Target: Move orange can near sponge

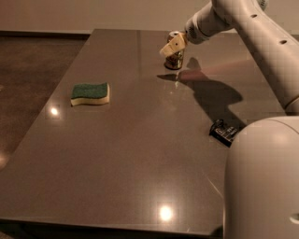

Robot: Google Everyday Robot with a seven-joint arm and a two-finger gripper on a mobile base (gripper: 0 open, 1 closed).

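Gripper was at orange can, far end of table; whether clamped, could not tell. You needed a centred, square hold before carrying toward sponge.

Lab-like: plain table, wall; jaws at orange can.

the white arm is stretched from the right side up and leftward. the gripper is carried at its far end, tilted down-left, near the view's top centre. a rounded shell is seen lower right.
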